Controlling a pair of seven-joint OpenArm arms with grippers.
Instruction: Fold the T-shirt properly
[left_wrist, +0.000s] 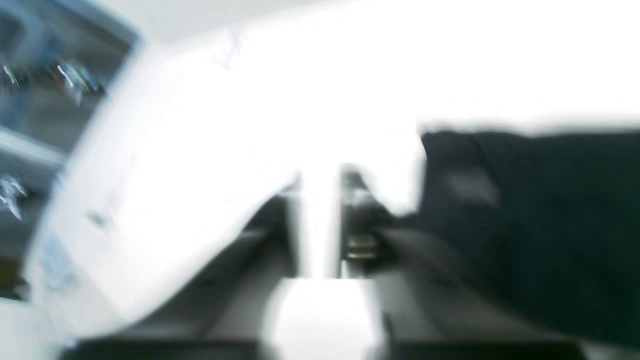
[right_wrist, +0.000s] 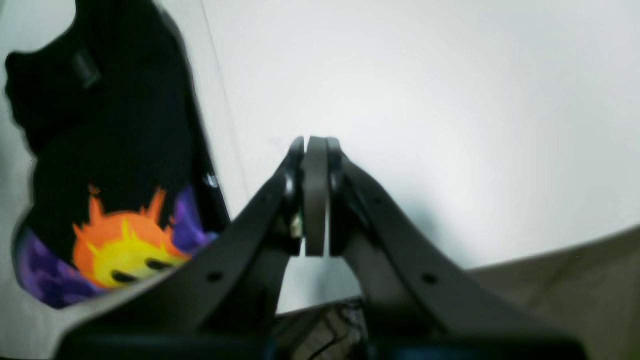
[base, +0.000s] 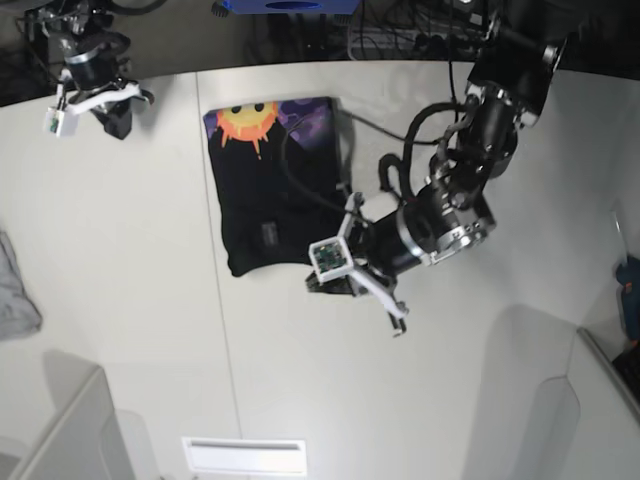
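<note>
Left arm is raised beside the T-shirt, fingers closing.

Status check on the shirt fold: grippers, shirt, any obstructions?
Right gripper shut, empty, off the cloth. Left gripper closing above the T-shirt hem. Shirt folded narrow, sun print showing. Nothing in the way.

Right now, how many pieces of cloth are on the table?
2. The black T-shirt lies folded near the table's far middle, sun print showing. A small grey cloth sits at the base view's left edge, partly cut off. More may lie outside the frame.
</note>
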